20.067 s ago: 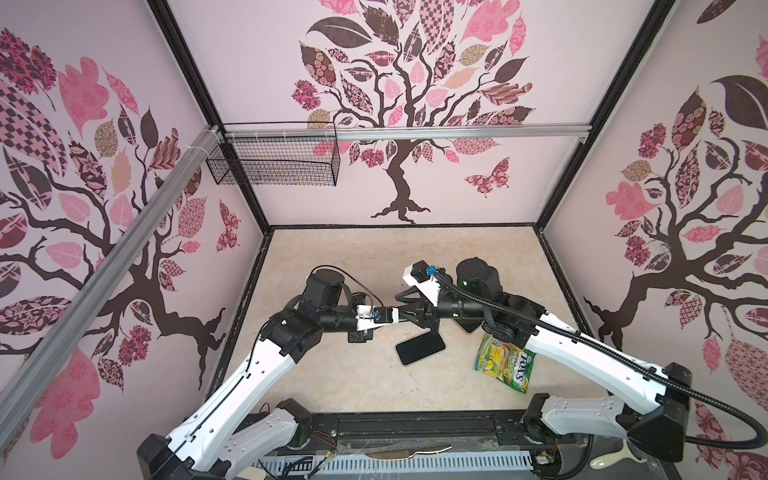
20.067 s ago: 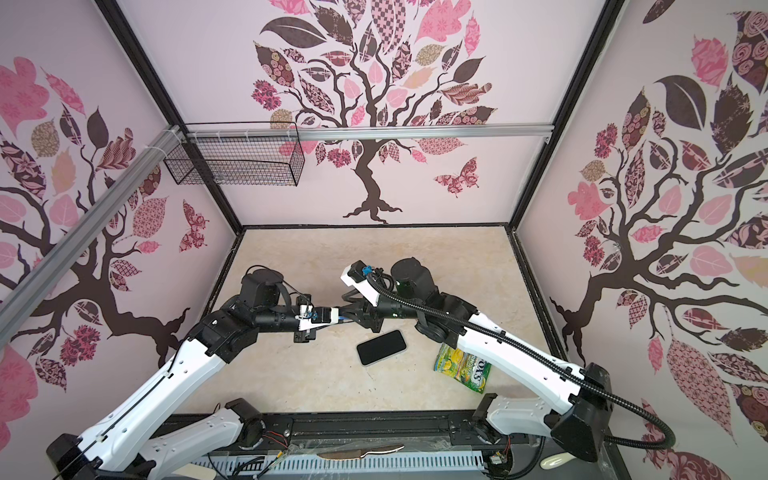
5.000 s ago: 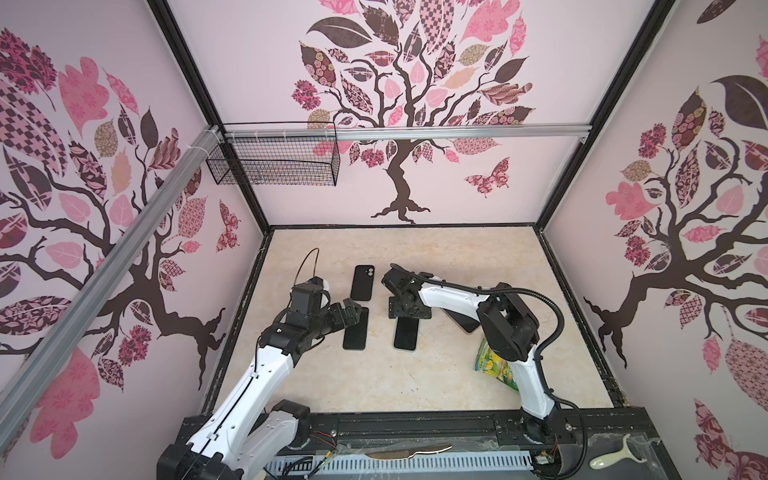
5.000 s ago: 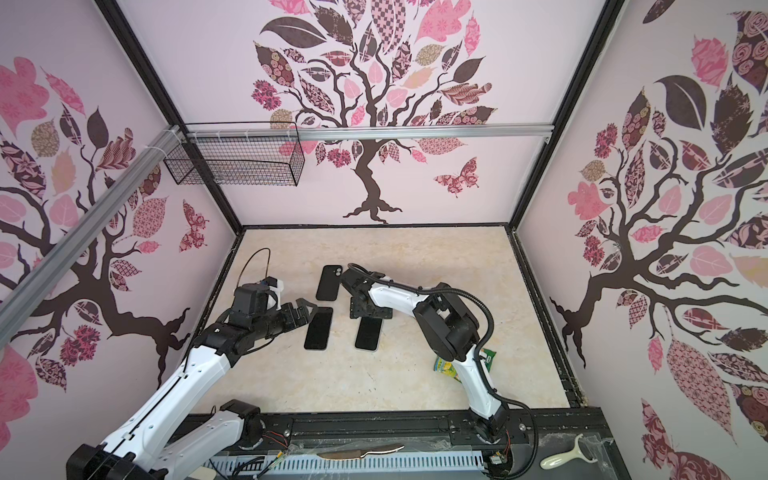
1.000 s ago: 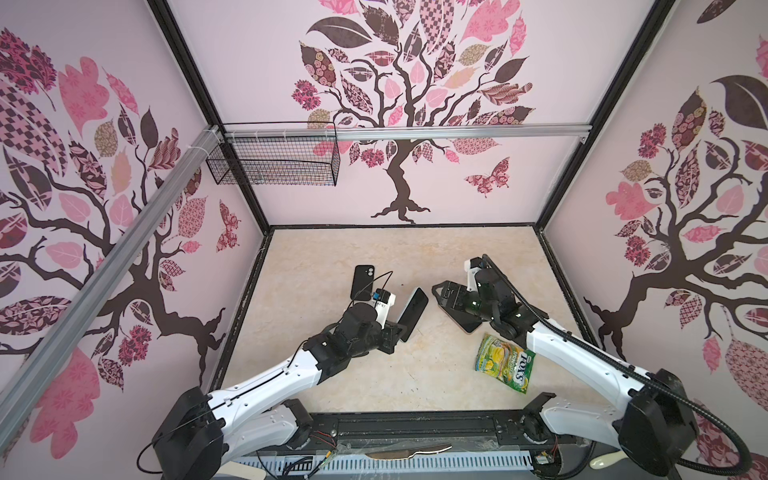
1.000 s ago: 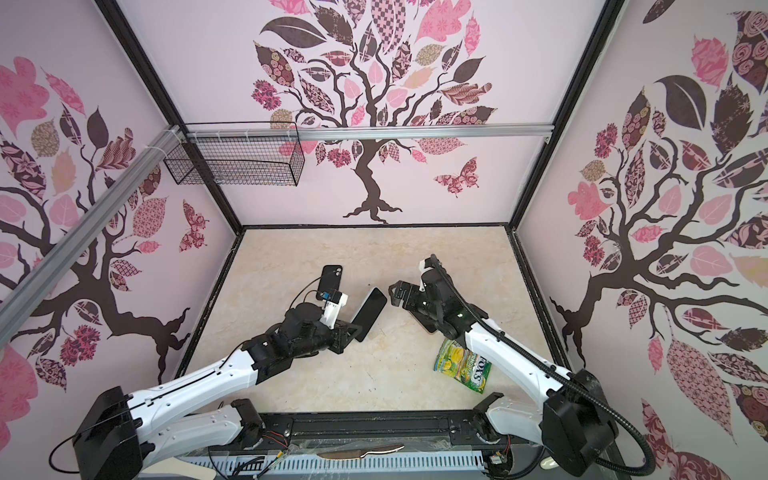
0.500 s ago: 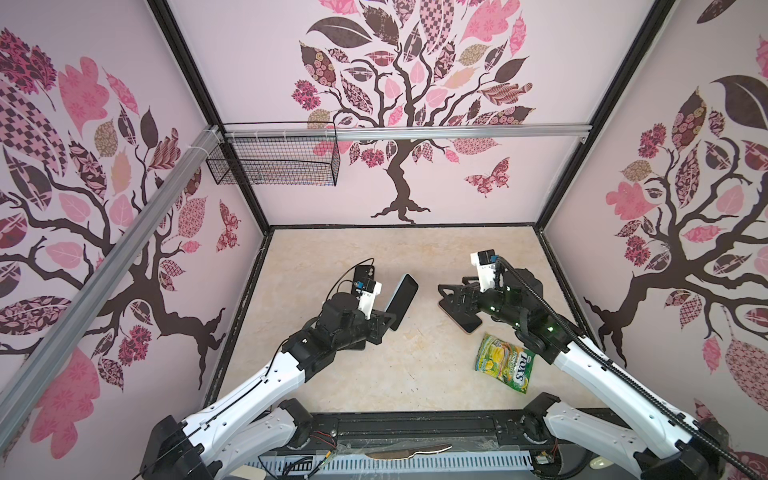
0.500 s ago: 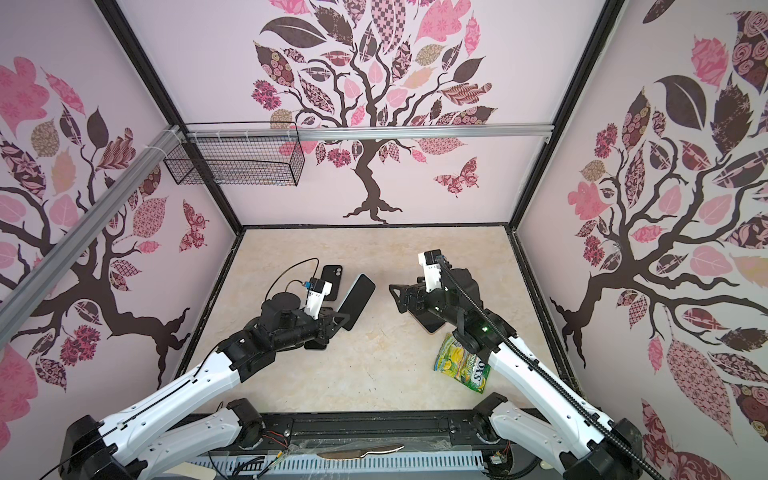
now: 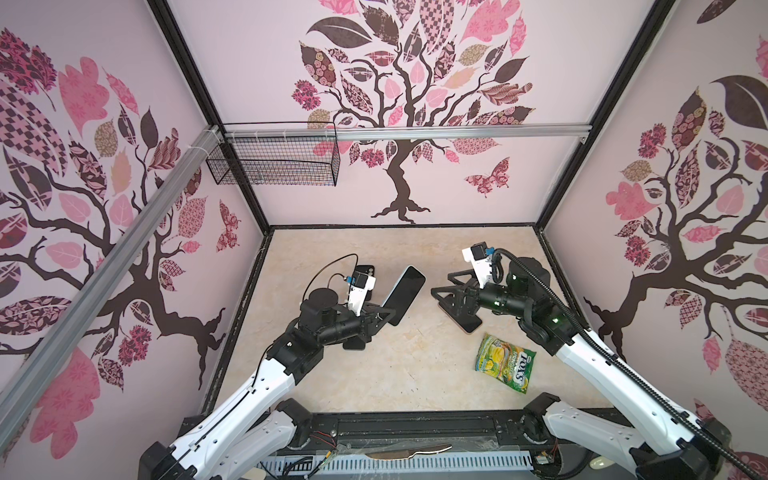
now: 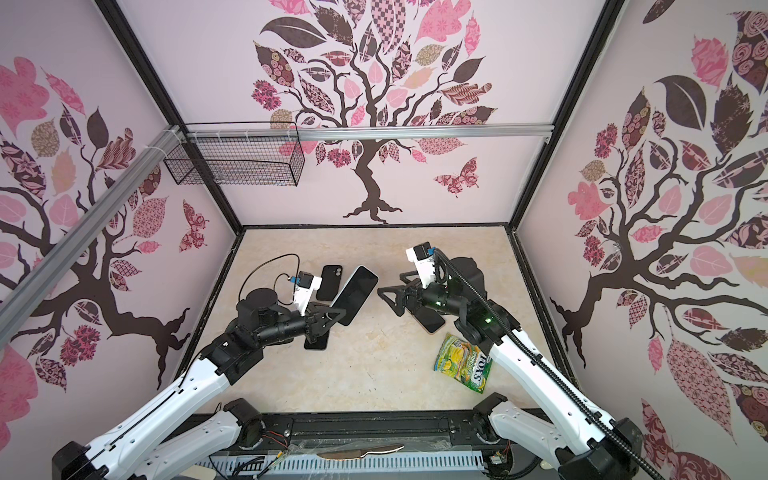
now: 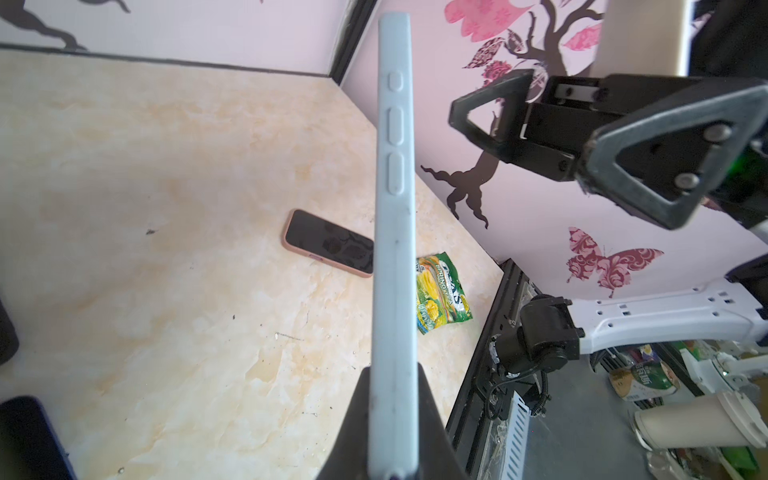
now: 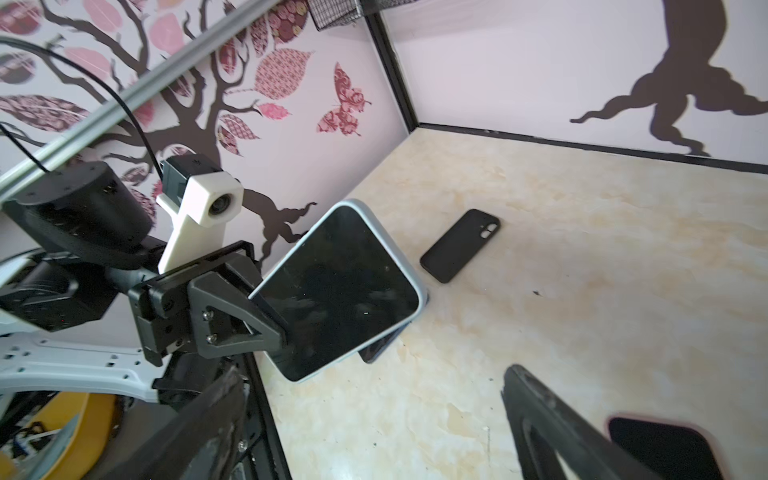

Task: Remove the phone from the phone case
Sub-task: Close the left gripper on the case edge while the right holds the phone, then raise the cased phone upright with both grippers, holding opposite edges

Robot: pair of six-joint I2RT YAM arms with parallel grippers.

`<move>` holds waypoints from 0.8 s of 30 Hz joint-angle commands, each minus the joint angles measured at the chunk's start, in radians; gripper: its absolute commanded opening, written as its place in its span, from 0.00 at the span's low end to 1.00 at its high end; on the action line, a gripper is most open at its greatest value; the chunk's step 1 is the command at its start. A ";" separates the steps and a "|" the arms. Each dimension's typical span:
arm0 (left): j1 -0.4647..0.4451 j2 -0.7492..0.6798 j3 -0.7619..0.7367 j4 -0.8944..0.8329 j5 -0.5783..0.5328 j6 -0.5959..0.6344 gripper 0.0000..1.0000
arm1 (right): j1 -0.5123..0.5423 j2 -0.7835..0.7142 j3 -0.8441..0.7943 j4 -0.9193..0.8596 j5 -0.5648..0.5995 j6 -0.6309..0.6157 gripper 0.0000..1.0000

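Your left arm rises from the 7 o'clock corner, elbow bent, forearm about level, wrist aimed toward 2 o'clock. The left gripper [image 9: 388, 313] is pressed together on the lower end of the dark-screened phone in a pale blue rubbery case [image 9: 404, 293]. The phone is lifted off the beige marble-look floor [image 9: 415, 374], sits inside its case and slants toward 1 o'clock. The left wrist view shows only the case's side edge with its raised buttons.

Your right arm comes from 5 o'clock, wrist aimed toward 9 o'clock. The right gripper [image 9: 446, 289] is spread wide, holds nothing, and faces the lifted phone without touching it.

The green-and-yellow crinkly snack packet [image 9: 505, 368] lies flat at 4 o'clock. The pink-cased dark-screened phone [image 9: 469, 324] lies below the right gripper, partly hidden by it. A dark flat phone [image 10: 316, 341] lies under the left gripper, mostly covered, so you can't tell whether it has a case. The black matte phone case [image 10: 330, 282], camera cutout up, lies at 11 o'clock, its edge cut off by the left wrist camera.
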 commanded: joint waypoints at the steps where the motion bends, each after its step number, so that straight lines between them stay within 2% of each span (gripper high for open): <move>1: 0.002 -0.040 0.008 0.081 0.063 0.100 0.00 | -0.051 0.009 0.015 0.130 -0.211 0.098 0.98; 5: 0.003 -0.057 0.017 0.050 0.095 0.191 0.00 | -0.080 0.017 0.012 0.205 -0.302 0.148 0.96; 10: 0.002 -0.074 0.041 -0.020 0.127 0.326 0.00 | -0.080 0.009 0.017 0.248 -0.369 0.136 0.95; 14: 0.002 -0.086 0.050 -0.036 0.162 0.403 0.00 | -0.079 0.025 0.011 0.283 -0.464 0.148 0.93; 19: 0.003 -0.083 0.066 -0.036 0.223 0.445 0.00 | -0.068 0.037 0.005 0.303 -0.512 0.164 0.88; 24: 0.002 -0.061 0.084 -0.040 0.280 0.450 0.00 | -0.015 0.056 0.030 0.223 -0.522 0.093 0.80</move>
